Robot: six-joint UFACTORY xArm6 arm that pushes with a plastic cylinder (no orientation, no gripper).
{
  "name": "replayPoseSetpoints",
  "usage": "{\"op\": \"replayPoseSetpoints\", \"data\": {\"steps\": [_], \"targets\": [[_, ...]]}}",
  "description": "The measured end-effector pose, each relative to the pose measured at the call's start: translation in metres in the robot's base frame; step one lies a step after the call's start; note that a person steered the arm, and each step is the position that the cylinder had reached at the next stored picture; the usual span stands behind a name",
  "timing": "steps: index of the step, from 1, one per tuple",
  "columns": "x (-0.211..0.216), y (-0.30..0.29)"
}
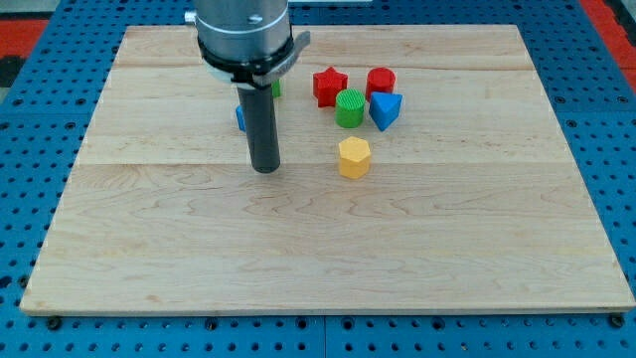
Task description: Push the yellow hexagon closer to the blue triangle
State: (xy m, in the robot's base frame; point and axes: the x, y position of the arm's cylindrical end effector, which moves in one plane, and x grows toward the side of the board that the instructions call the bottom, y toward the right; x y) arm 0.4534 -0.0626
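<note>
Yellow hexagon (354, 157) is the block to be moved, and my tip (265, 169), the end effector of this rig, is only a bare rod end with nothing to open or close and nothing held; it rests on the worktop (328, 249) well to the view's left of that hexagon, touching no block. Just behind the rod, partly hidden, a blue block (239, 118) shows at its left edge and a sliver of a green block (276, 88) at its right; their shapes cannot be made out. Going outward to the view's right, the hexagon sits alone, a little below a tight cluster: a green cylinder (349, 108) just above it, the blue triangle (386, 109) up and to its right beside that cylinder, with a red star (329, 86) and a red cylinder (381, 81) behind. I judge the tip stands on the hexagon's left because a push from that side, angled upward in the view, would carry it toward the triangle; a straight upward shove would likely meet the green cylinder first. No brand, label or writing is readable anywhere.
</note>
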Motion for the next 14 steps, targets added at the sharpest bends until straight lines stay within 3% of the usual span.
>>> {"op": "replayPoseSetpoints", "data": {"steps": [1,4,6,8,11,13,14], "targets": [[0.000,0.000],[-0.011,0.097],[-0.014,0.127],[-0.023,0.152],[0.024,0.176],[0.022,0.193],[0.000,0.193]]}}
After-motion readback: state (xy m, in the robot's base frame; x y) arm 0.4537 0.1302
